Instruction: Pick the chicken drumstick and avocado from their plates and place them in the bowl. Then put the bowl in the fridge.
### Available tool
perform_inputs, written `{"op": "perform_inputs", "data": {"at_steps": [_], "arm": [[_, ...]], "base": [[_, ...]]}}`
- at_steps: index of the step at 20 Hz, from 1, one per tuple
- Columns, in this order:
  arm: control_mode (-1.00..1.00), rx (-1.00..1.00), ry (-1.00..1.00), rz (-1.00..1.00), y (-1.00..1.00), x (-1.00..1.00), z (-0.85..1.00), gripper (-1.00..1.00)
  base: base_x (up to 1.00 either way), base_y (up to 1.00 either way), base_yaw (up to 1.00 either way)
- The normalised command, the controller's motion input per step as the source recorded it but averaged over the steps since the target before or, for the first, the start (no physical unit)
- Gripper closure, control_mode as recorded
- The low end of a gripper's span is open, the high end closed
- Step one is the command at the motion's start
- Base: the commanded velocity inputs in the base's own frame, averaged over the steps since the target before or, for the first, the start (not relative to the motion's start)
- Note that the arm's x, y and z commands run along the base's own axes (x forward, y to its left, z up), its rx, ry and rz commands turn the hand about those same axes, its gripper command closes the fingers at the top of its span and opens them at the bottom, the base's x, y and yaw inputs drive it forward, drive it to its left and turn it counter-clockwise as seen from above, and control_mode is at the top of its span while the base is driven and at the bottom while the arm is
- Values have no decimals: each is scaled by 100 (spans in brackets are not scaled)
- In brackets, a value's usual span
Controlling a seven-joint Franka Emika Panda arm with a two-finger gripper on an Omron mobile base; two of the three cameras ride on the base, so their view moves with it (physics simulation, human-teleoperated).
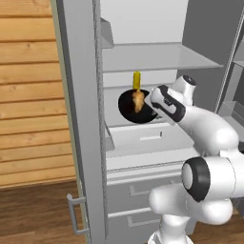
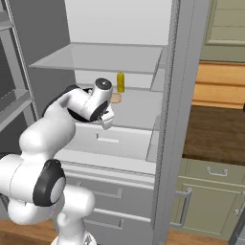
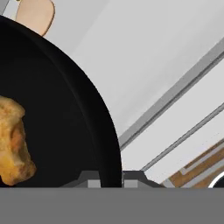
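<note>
The fridge [image 1: 82, 105] stands open, its pale shelves [image 1: 157, 57] in view. My gripper [image 3: 110, 180] is shut on the near rim of the glossy black bowl [image 3: 57, 113], one fingertip on each side of the rim. Over the middle shelf, the bowl [image 1: 129, 108] sits at the end of my hand [image 1: 164, 102]. I cannot tell whether it touches the shelf. The golden-brown chicken drumstick [image 3: 13, 144] lies inside the bowl [image 1: 138, 100]. The avocado is hidden and the plates are out of view.
A yellow bottle [image 2: 120, 82] stands at the back of the same shelf, with a tan object [image 3: 36, 15] beside the bowl. Drawers [image 1: 143, 138] sit below the shelf. The open fridge door [image 2: 179, 105] rises on the right, with olive-green cabinets [image 2: 210, 201] beyond.
</note>
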Motion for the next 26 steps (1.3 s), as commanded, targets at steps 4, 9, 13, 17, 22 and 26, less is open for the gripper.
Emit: {"op": "perform_inputs", "data": {"at_steps": [4,9,13,17,22,26], "arm": [[-100,3,0,0,21,19,-34,100],[-100,0,-1,0,15,38,-23,100],[-100,0,0,0,12,67,-2,100],[-100,0,0,0,4,55,-6,100],[-100,0,-1,0,17,19,-16,100],[-100,0,-4,0,19,9,-14,100]], "base": [[0,0,0],[0,0,0],[0,0,0],[0,0,0],[0,0,0],[0,0,0]]}}
